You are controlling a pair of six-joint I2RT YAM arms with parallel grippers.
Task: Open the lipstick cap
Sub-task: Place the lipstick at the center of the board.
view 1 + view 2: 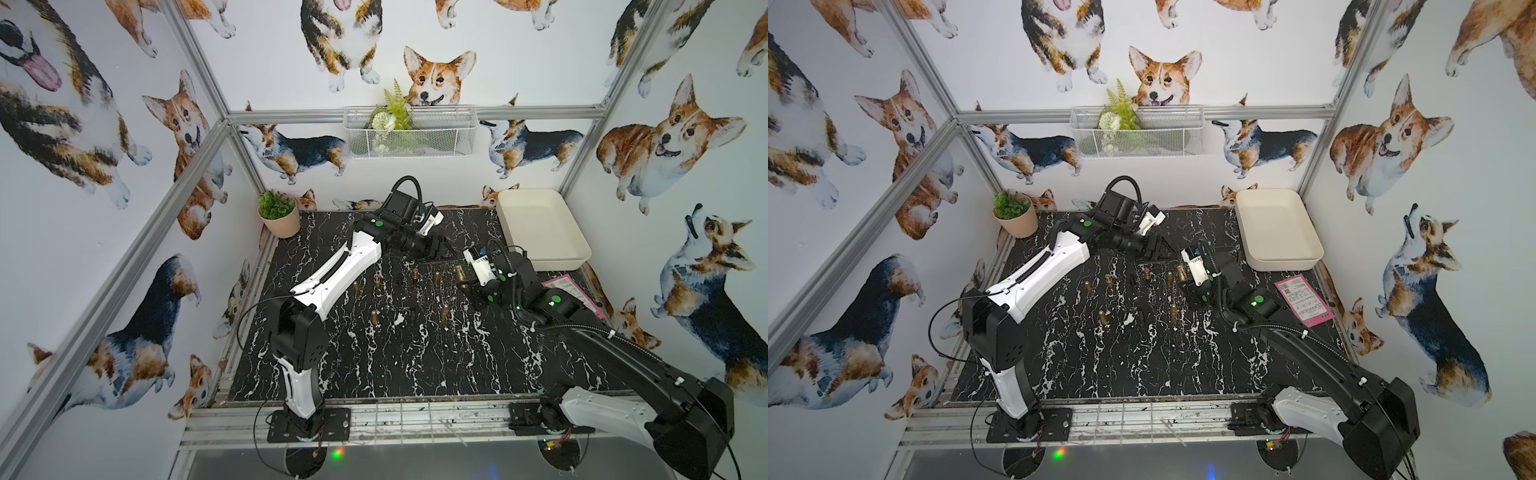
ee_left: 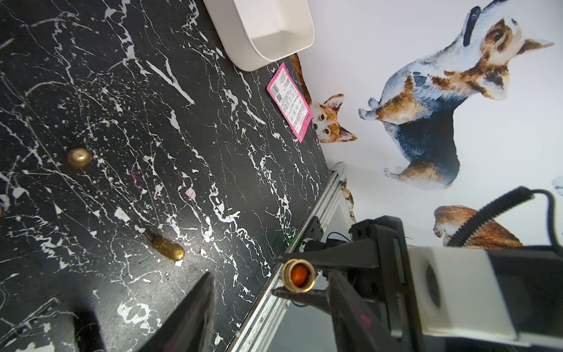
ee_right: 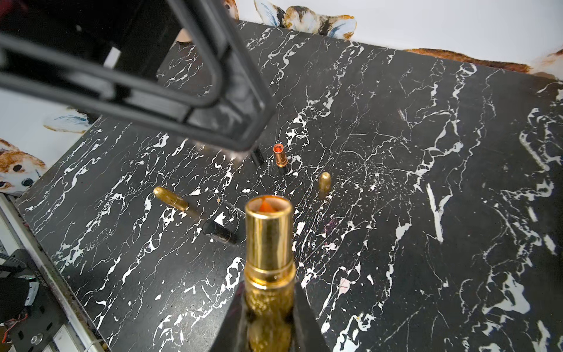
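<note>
Bench (image 1: 415,365): black slab, white marble veining, scuffed, faint pink marks. Walls: white, corgi print, with aluminium frame rails.

White tray (image 1: 557,262): smooth, rounded corners, at bench back corner. Pink card (image 1: 1304,300) lies flat just in front of tray.

Lipstick (image 3: 269,237): shiny gold tube, textured base, cap off, orange stick showing. Raised off bench near tray's front corner, base clamped by right fingers (image 3: 307,326).

Left fingers (image 2: 189,311): spread apart, empty, facing lipstick's open end on side away from tray.

Gold tubes (image 1: 376,318): scattered mid-bench, well apart from tray.
</note>
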